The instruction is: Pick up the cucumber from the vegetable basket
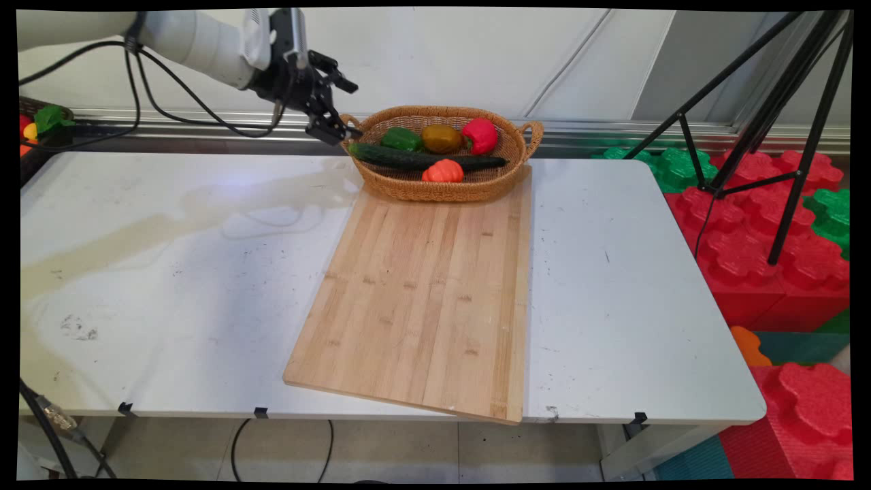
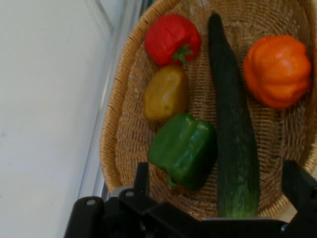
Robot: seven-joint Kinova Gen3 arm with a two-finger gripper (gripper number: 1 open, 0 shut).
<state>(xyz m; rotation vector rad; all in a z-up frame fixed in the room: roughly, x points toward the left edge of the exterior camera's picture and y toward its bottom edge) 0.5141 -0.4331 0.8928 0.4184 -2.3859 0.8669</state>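
Your end effector (image 1: 338,129) hangs with its fingers apart and empty at the left end of the basket (image 1: 505,182), nearest the cucumber (image 2: 233,124) and green pepper (image 2: 184,148). The basket stands on the cutting board's (image 1: 422,292) far end.

Basket (image 2: 116,148) rim visible in hand view

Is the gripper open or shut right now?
Open. In the hand view the gripper has its two fingers spread wide apart, nothing between them, above the green pepper and cucumber in the basket.
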